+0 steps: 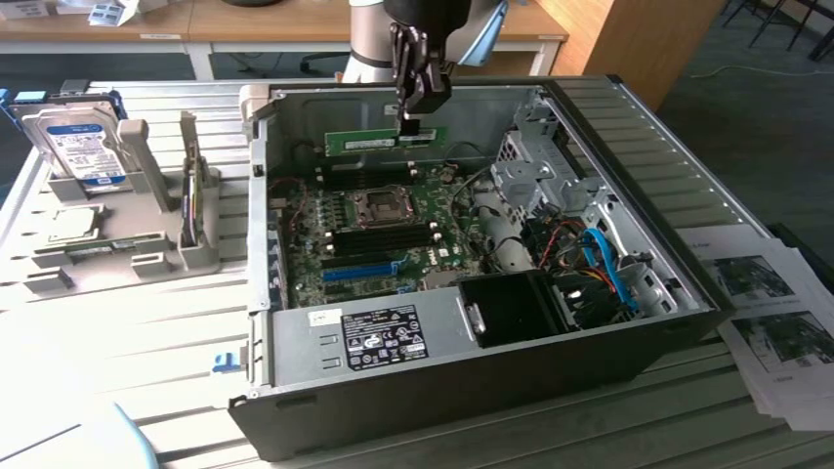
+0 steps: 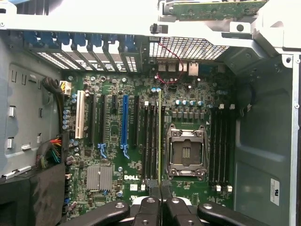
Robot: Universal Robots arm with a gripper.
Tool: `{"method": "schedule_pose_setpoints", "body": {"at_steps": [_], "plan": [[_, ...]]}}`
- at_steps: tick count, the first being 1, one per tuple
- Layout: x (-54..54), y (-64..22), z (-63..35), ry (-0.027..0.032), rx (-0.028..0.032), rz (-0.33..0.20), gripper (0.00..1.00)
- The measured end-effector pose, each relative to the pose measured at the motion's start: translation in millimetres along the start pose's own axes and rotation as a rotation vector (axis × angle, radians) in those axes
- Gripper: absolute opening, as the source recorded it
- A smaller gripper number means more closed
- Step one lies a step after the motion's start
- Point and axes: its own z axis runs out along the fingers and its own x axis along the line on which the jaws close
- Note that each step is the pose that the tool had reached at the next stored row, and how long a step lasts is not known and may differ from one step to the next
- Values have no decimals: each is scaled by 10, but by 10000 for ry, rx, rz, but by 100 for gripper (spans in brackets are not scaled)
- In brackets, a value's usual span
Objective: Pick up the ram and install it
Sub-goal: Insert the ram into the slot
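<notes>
The ram (image 1: 371, 141), a slim green stick, hangs level inside the open computer case (image 1: 651, 195), above the far end of the motherboard (image 1: 378, 234). My gripper (image 1: 414, 122) comes down from above and is shut on the stick's top edge near one end. In the wrist view the ram (image 2: 160, 136) shows edge-on as a thin line running out from between my fingertips (image 2: 148, 207). It lies along the black memory slots (image 2: 149, 141) beside the CPU socket (image 2: 186, 153). It is still clear of the board.
A bright blue slot strip (image 2: 124, 122) and further black slots lie beside the memory slots. A metal drive cage (image 1: 541, 161) and a black fan shroud (image 1: 515, 308) fill the case's right side in the exterior view. A hard drive (image 1: 78, 142) stands in a grey holder (image 1: 117, 234) at the left. Papers (image 1: 782, 322) lie at the right.
</notes>
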Motion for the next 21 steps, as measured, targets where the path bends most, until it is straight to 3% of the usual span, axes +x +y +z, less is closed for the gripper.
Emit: {"method": "schedule_pose_setpoints", "body": {"at_steps": [21], "plan": [[11, -4, 114, 0, 0, -1, 11]]}}
